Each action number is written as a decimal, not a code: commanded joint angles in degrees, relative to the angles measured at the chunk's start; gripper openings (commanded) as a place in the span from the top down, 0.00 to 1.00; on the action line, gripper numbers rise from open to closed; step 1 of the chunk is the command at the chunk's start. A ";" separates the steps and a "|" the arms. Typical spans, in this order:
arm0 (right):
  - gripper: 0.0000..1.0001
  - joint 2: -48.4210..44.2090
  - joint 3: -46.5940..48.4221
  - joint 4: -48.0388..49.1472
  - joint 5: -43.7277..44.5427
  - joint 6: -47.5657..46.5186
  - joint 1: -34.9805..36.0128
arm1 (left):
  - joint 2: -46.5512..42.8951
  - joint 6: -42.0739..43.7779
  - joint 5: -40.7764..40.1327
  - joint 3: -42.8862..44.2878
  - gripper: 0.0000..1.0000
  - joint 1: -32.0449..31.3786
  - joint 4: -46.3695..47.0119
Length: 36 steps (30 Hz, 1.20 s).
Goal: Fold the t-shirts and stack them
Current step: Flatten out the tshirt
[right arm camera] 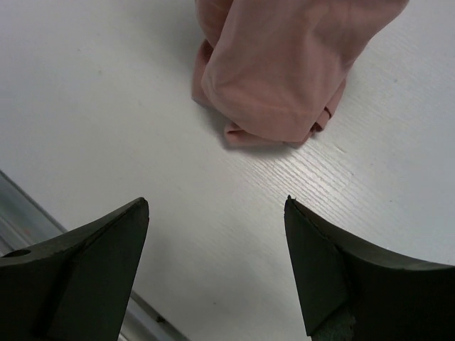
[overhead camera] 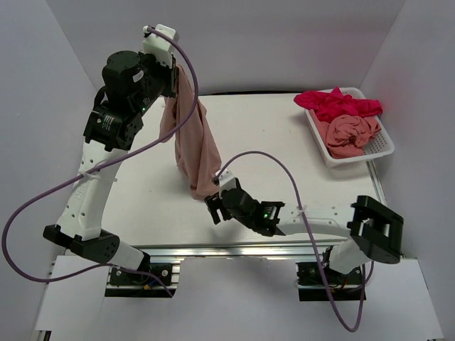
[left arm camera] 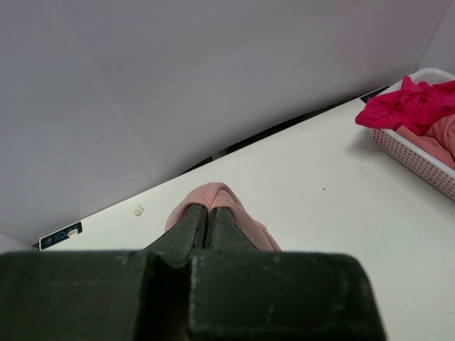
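Observation:
A salmon-pink t-shirt (overhead camera: 193,145) hangs in a long bunch from my raised left gripper (overhead camera: 175,77), and its lower end touches the table. In the left wrist view the jaws (left arm camera: 208,208) are shut on a fold of that pink cloth (left arm camera: 217,190). My right gripper (overhead camera: 213,207) sits low over the table just in front of the shirt's bottom end. It is open (right arm camera: 217,202), nothing is between its fingers, and the bunched hem (right arm camera: 277,85) lies a little beyond them. A magenta-red t-shirt (overhead camera: 338,105) and another pink one (overhead camera: 350,133) lie crumpled in the basket.
The white mesh basket (overhead camera: 382,146) stands at the table's back right corner and shows in the left wrist view (left arm camera: 416,155). White walls enclose the table on three sides. The metal front rail (overhead camera: 234,250) runs just in front of the right gripper.

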 commanded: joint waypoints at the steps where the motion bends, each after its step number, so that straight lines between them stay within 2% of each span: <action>1: 0.19 3.90 3.17 5.20 0.37 -1.12 0.28 | -2.97 0.63 -0.93 -1.20 1.00 0.10 3.29; 9: 0.20 12.97 8.36 9.94 -2.96 -1.74 -0.69 | -3.59 1.24 -0.93 -4.71 1.00 0.10 3.38; 24: 0.21 24.57 16.36 13.64 -8.59 -3.41 -5.70 | -2.09 1.94 -1.27 -3.75 1.00 0.01 1.79; 30: 0.28 26.94 17.86 14.26 -10.17 -3.32 -7.54 | -1.74 2.38 -1.54 -3.40 1.00 0.10 1.27; 33: 0.51 26.95 18.30 13.82 -10.00 -3.06 -8.07 | -1.30 2.65 -1.37 -3.13 1.00 0.10 0.83; 34: 0.66 26.69 18.12 13.82 -9.82 -3.06 -8.25 | -1.13 2.82 -1.28 -3.13 1.00 0.10 0.83; 35: 0.74 26.51 17.86 13.73 -9.74 -3.06 -8.42 | -1.04 2.83 -1.36 -3.13 1.00 0.10 0.83; 36: 0.90 25.81 17.60 13.55 -9.21 -3.06 -8.51 | -0.95 2.83 -1.37 -3.22 1.00 0.10 0.83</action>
